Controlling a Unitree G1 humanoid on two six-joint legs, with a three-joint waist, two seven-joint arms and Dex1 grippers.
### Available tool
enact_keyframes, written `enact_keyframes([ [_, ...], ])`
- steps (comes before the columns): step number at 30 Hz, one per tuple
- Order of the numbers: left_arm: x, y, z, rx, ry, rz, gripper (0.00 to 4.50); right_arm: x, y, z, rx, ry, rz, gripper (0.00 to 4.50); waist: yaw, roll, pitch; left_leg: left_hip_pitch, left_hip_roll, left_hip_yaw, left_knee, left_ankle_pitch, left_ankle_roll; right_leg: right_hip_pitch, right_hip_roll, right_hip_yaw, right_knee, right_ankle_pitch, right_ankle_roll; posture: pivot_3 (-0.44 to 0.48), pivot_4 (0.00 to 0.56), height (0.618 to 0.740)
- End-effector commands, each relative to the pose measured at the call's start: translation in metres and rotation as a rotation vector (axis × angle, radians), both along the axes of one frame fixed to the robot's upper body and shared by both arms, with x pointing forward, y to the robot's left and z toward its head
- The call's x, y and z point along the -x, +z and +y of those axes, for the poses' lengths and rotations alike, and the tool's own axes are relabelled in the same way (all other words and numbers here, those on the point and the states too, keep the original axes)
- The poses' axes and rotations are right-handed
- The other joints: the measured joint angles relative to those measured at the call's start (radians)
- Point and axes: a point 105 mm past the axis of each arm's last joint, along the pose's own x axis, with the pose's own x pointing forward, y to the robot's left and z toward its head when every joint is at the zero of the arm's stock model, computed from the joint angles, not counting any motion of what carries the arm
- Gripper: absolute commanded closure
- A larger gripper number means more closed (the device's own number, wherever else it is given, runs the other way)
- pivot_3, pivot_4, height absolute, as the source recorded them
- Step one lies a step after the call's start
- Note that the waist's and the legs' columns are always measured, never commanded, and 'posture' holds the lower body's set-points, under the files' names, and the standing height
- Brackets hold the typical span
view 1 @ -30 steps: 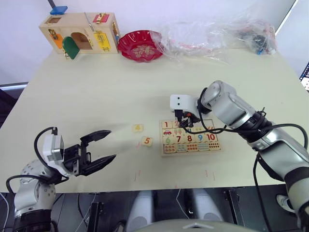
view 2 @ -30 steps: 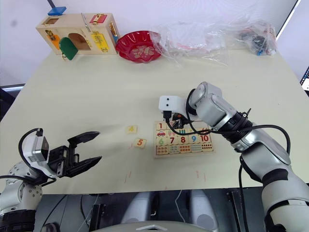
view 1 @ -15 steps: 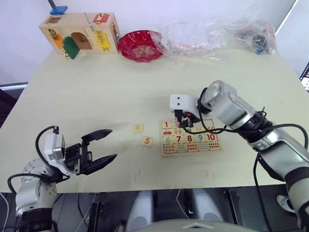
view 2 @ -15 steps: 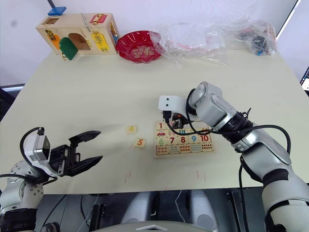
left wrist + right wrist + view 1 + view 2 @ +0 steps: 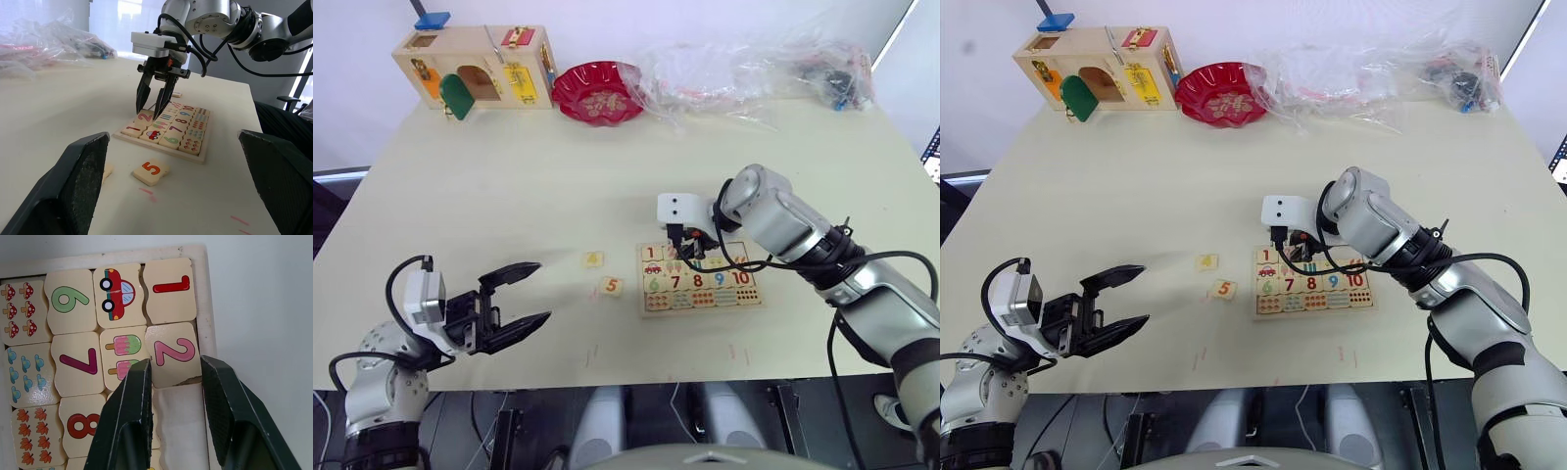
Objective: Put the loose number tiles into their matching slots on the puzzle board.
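Fingers of right hand straddle tile 2 on puzzle board.

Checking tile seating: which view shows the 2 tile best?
The right wrist view: the 2 tile lies large beside the 1 tile, between the right gripper fingers. The left wrist view shows it small; the left eye view shows it only partly.

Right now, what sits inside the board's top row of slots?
In the puzzle board, tiles 1 and 2 are seated; beyond them is a bare slot, the rest hidden by the right gripper's fingers.

Pale matt wooden puzzle board
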Motion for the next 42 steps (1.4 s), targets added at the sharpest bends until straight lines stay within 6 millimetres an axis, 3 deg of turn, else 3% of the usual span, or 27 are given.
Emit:
enact_keyframes([
  [1,0.0004,0.0035,-0.0005,0.001,-0.001,-0.019,0.0,0.0017,0.0021,0.0009,-0.003,0.015,-0.009,3.61,0.0,0.0,0.0,0.0,0.0,0.0,0.0,0.0,0.0,0.0,0.0,0.0,0.0,0.0,0.0,0.0,0.15,0.74],
  [36,-0.0008,0.0047,-0.0014,-0.001,-0.002,-0.02,0.0,0.0017,0.0016,-0.0005,-0.001,0.022,-0.012,3.61,0.0,0.0,0.0,0.0,0.0,0.0,0.0,0.0,0.0,0.0,0.0,0.0,0.0,0.0,0.0,0.0,0.15,0.74],
  [37,-0.0009,0.0047,-0.0015,-0.001,-0.002,-0.02,0.0,0.0017,0.0016,-0.0005,-0.001,0.023,-0.013,2.81,0.0,0.0,0.0,0.0,0.0,0.0,0.0,0.0,0.0,0.0,0.0,0.0,0.0,0.0,0.0,0.0,0.15,0.74],
  [40,-0.0009,0.0048,-0.0012,-0.001,-0.001,-0.02,0.0,0.0016,0.0018,-0.0003,-0.003,0.023,-0.014,2.11,0.0,0.0,0.0,0.0,0.0,0.0,0.0,0.0,0.0,0.0,0.0,0.0,0.0,0.0,0.0,0.0,0.15,0.74],
  [42,-0.0007,0.0047,-0.0009,-0.001,-0.001,-0.019,0.0,0.0016,0.002,-0.0002,-0.003,0.024,-0.015,1.2,0.0,0.0,0.0,0.0,0.0,0.0,0.0,0.0,0.0,0.0,0.0,0.0,0.0,0.0,0.0,0.0,0.15,0.74],
])
